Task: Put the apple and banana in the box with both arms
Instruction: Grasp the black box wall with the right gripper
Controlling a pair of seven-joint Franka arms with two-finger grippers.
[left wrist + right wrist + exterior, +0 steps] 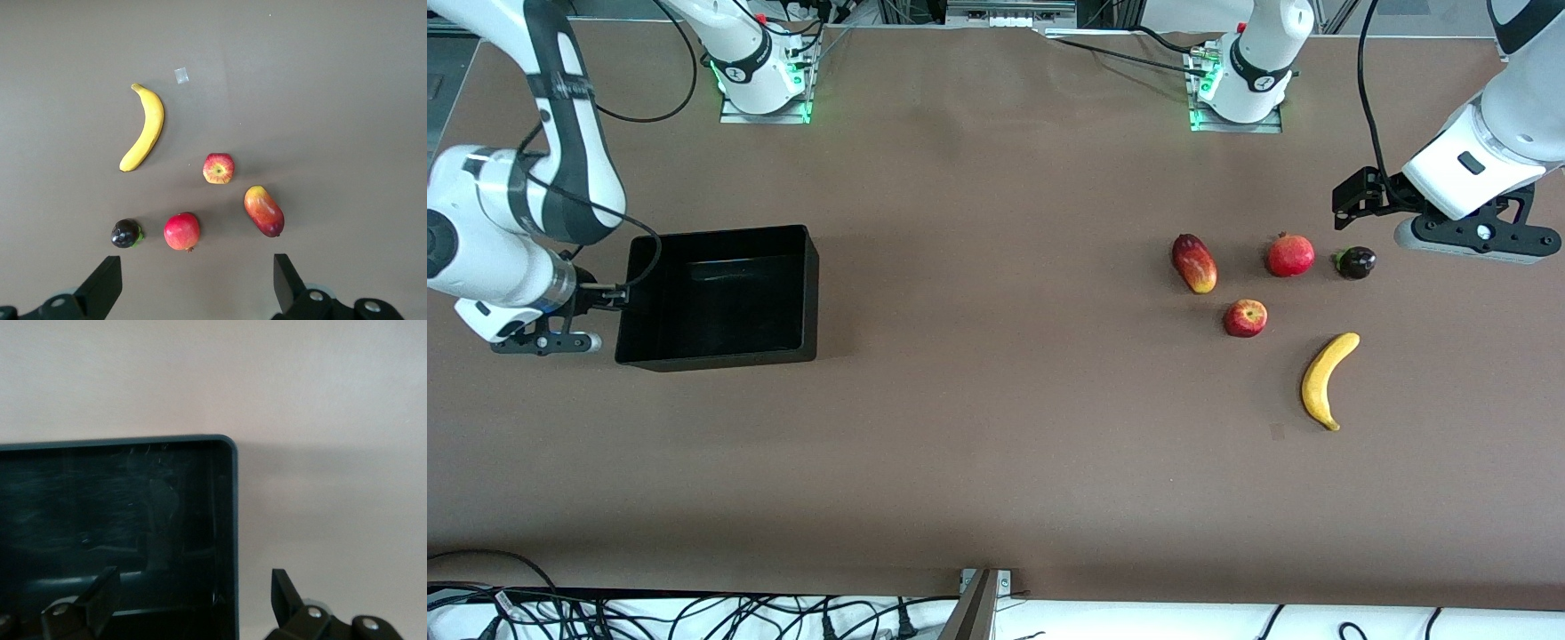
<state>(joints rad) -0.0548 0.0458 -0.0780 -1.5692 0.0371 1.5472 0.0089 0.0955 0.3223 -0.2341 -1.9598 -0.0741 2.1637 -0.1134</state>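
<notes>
The small red apple (pixel 1245 317) (pixel 219 168) and the curved yellow banana (pixel 1327 379) (pixel 144 129) lie on the brown table toward the left arm's end, the banana nearer the front camera. The glossy black box (pixel 716 358) (pixel 227 493) sits open and holds nothing, toward the right arm's end. My left gripper (pixel 1480 238) (pixel 195 273) hangs open in the air beside the fruit group, with nothing between its fingers. My right gripper (pixel 547 342) (pixel 193 587) is open too, up at the box's outer end wall and corner.
Three other fruits lie beside the apple, farther from the front camera: a round red fruit with a crown tip (pixel 1290 255) (pixel 182 231), an oval red-and-yellow one (pixel 1194 263) (pixel 264 211) and a small dark purple one (pixel 1355 262) (pixel 125 233). A tiny tape patch (pixel 181 76) lies by the banana.
</notes>
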